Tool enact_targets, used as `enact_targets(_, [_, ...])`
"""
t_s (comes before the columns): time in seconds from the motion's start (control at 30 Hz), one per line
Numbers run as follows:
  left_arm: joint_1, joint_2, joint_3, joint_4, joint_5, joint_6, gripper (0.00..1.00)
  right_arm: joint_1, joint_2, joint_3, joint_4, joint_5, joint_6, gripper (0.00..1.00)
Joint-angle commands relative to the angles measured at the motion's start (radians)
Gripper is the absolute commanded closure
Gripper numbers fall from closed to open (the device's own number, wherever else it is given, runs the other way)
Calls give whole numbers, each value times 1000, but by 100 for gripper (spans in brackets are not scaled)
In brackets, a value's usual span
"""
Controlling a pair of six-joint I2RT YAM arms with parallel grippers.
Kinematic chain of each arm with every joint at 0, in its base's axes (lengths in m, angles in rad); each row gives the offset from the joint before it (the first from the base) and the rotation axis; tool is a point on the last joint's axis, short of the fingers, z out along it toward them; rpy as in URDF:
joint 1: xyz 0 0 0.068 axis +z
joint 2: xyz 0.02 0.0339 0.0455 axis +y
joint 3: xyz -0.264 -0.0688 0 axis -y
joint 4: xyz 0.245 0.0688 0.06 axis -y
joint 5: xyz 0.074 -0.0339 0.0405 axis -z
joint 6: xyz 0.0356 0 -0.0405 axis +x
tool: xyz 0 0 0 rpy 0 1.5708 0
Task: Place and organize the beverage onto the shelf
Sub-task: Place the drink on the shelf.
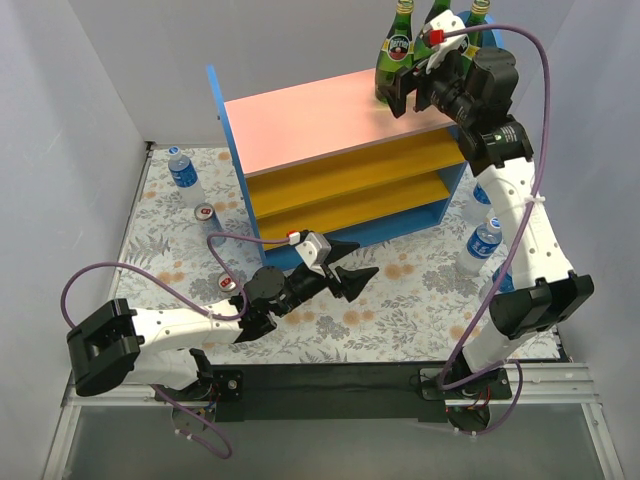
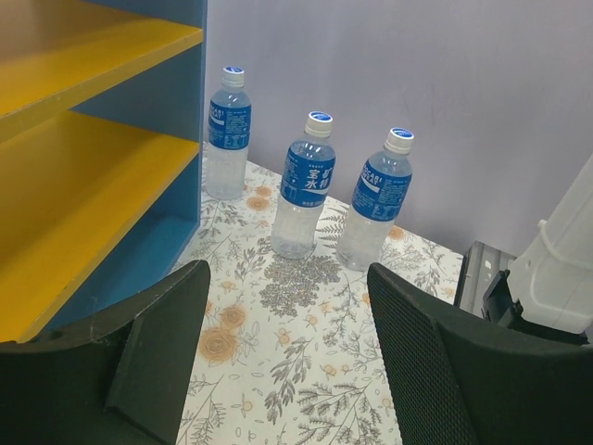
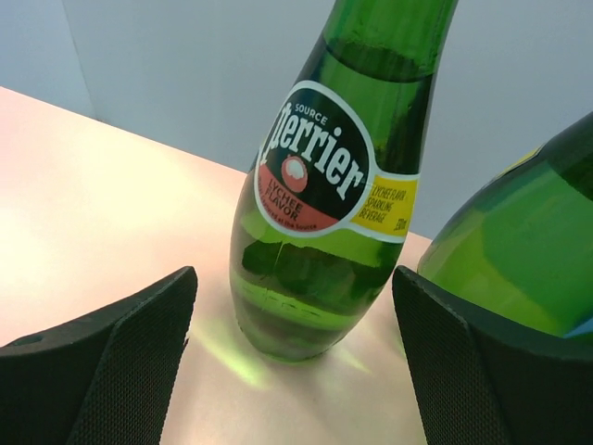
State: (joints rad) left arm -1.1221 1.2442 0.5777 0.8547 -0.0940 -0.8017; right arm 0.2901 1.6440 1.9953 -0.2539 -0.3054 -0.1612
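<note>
The shelf [image 1: 340, 160] has a pink top board [image 3: 93, 176] and yellow lower boards [image 2: 83, 167]. Three green glass bottles stand at its back right corner; the nearest [image 1: 397, 48] fills the right wrist view [image 3: 315, 213], with another [image 3: 519, 250] beside it. My right gripper [image 1: 412, 97] is open, its jaws either side of that bottle but apart from it [image 3: 292, 362]. My left gripper [image 1: 355, 262] is open and empty above the cloth in front of the shelf [image 2: 287, 371]. Three clear blue-labelled bottles [image 2: 306, 185] stand ahead of it, right of the shelf.
A clear bottle [image 1: 185, 172] and two silver-red cans [image 1: 204, 213] [image 1: 229, 284] stand on the floral cloth left of the shelf. The clear bottles on the right [image 1: 484, 243] stand close to the right arm [image 1: 530, 250]. White walls enclose the table.
</note>
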Motion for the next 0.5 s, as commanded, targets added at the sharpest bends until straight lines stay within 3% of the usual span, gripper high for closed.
enact_targets(0.0, [2, -40, 14, -14, 8, -8, 33, 1, -65, -21, 27, -3, 2, 9])
enact_targets(0.47, [2, -72, 34, -101, 42, -5, 33, 1, -246, -141, -19, 19, -54, 9])
